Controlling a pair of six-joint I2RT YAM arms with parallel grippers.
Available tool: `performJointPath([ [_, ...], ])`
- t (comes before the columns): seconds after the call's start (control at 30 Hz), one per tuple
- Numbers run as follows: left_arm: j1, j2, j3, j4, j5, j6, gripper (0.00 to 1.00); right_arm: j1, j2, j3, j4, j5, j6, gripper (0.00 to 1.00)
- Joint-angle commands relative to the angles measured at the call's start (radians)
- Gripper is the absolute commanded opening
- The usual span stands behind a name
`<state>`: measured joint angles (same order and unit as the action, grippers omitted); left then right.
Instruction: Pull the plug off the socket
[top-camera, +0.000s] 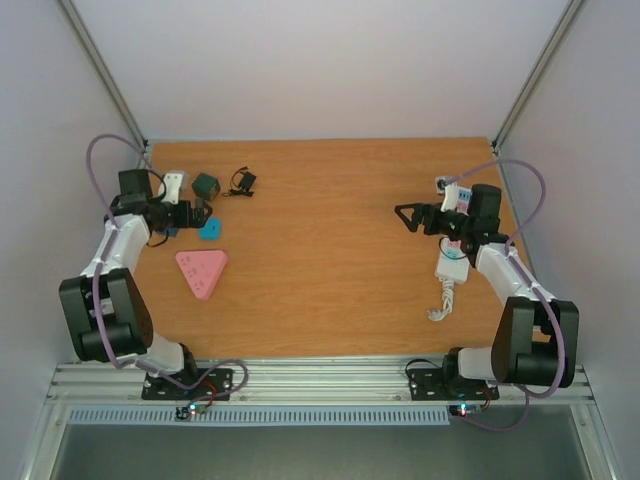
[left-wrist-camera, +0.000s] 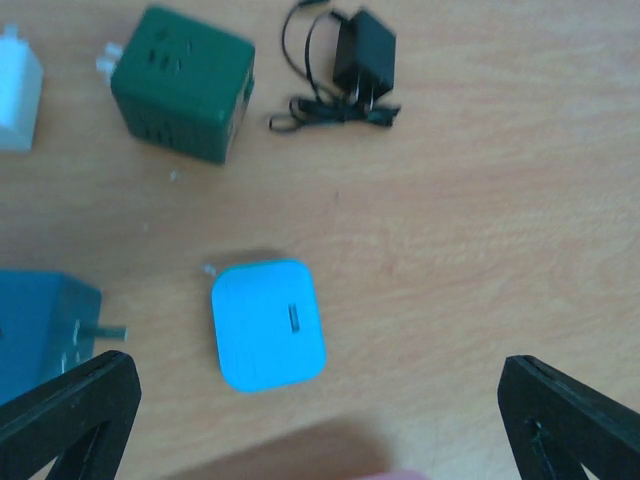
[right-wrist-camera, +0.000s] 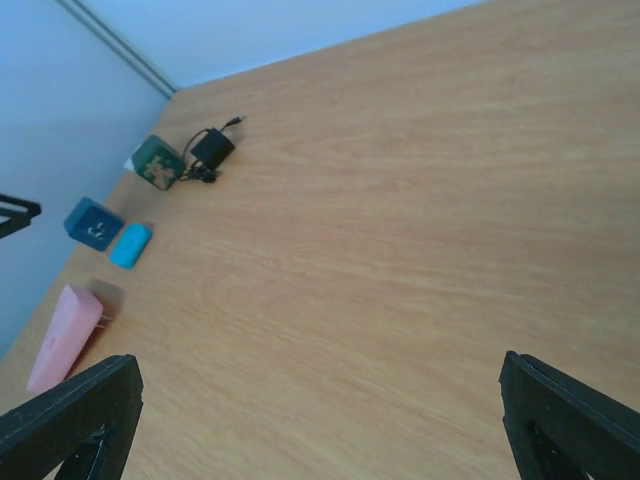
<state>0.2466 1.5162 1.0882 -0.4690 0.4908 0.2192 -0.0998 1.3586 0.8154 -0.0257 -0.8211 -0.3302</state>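
Socket lies on the right, nearest the right arm.
The left gripper (left-wrist-camera: 318, 380), jaws apart, hangs over a light-blue square adapter (left-wrist-camera: 268, 325), well apart from the task. The right gripper (top-camera: 403, 219), jaws apart, points left. The long white rectangular power strip (top-camera: 451, 264) lies under its wrist, long axis near-to-far.

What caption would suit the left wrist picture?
Open left claw over a light-blue rounded plastic adapter on the wooden table.
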Motion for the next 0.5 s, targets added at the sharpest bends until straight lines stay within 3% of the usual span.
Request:
performJointPath([
  [0.0, 0.003, -0.071, -0.087, 0.092, -0.064, 0.049, 1.00, -0.032, -0.043, -0.049, 0.092, 0.030, -0.003, 0.99],
  [0.47, 0.002, -0.160, -0.158, 0.134, -0.083, 0.020, 1.00, -0.052, -0.101, -0.063, 0.055, 0.023, -0.026, 0.99],
])
